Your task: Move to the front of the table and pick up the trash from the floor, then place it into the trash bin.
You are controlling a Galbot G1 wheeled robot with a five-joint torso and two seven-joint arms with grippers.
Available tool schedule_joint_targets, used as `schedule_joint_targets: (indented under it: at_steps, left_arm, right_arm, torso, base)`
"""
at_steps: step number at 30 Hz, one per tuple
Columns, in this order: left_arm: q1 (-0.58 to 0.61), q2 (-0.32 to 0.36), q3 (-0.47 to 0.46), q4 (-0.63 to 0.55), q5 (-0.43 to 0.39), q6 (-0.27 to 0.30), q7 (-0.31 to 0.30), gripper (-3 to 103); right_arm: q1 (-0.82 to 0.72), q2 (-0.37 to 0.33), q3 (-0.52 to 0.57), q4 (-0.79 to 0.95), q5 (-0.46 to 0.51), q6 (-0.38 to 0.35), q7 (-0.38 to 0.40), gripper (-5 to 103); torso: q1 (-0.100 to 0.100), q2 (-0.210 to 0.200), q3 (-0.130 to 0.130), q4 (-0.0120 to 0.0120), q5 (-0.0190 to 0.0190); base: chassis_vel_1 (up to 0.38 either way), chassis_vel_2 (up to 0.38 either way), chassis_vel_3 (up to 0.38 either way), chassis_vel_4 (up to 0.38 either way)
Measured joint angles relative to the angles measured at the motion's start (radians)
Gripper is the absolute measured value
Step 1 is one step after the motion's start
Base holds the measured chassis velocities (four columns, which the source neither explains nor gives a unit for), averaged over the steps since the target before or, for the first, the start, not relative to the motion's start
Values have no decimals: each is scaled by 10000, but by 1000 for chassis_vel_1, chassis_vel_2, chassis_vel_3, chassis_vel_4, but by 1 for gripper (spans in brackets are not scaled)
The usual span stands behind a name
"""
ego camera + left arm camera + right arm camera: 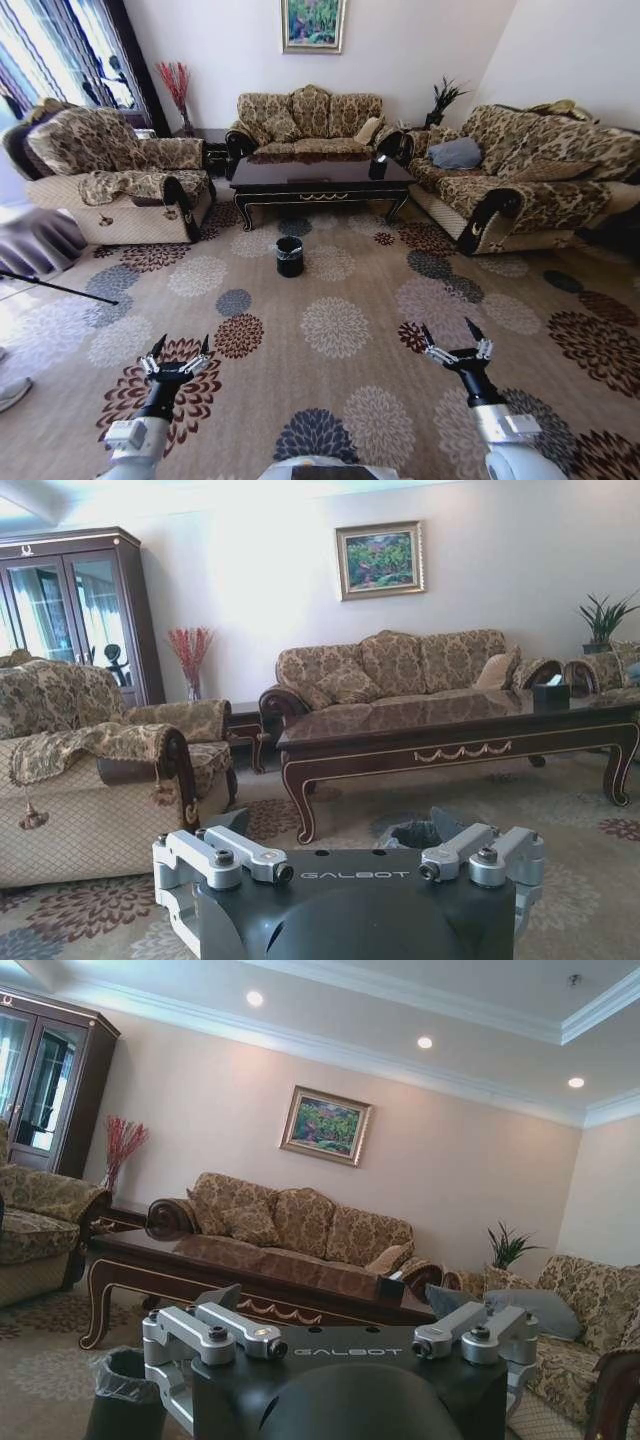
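The dark glossy table [320,180] stands far ahead in the middle of the seating group, and shows as table [440,735] and table [240,1270] in the wrist views. The small black trash bin [289,256] sits on the carpet just in front of it; the bin [415,832] peeks over the left gripper body, and the bin [125,1385] stands near the right one. I cannot make out the trash on the patterned carpet. My left gripper [178,350] and right gripper [455,340] are held high over the carpet, both open and empty.
An armchair [120,180] stands at left, a sofa [308,120] behind the table and another sofa [530,170] at right. A dark box [377,167] rests on the table's right end. A thin black pole [60,288] lies at the left. Wide flowered carpet [335,325] stretches between me and the bin.
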Motion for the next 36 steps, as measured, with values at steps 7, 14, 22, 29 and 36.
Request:
schedule_joint_targets:
  at_steps: [7,14,22,29,36]
  left_arm:
    - [0,0,0,0,0,0,0,100]
    - [0,0,0,0,0,0,0,100]
    - [0,0,0,0,0,0,0,100]
    - [0,0,0,0,0,0,0,100]
    - [0,0,0,0,0,0,0,100]
  right_arm:
    - [0,0,0,0,0,0,0,100]
    - [0,0,0,0,0,0,0,100]
    - [0,0,0,0,0,0,0,100]
    - [0,0,0,0,0,0,0,100]
    - [0,0,0,0,0,0,0,100]
  torso:
    - [111,264,150,0,0]
    - [263,597,334,0,0]
    - [462,1060,599,0,0]
    - [600,1377,776,0,0]
    - [726,1640,914,0,0]
  base:
    - [0,0,0,0]
    - [0,0,0,0]
    - [0,0,0,0]
    - [0,0,0,0]
    - [0,0,0,0]
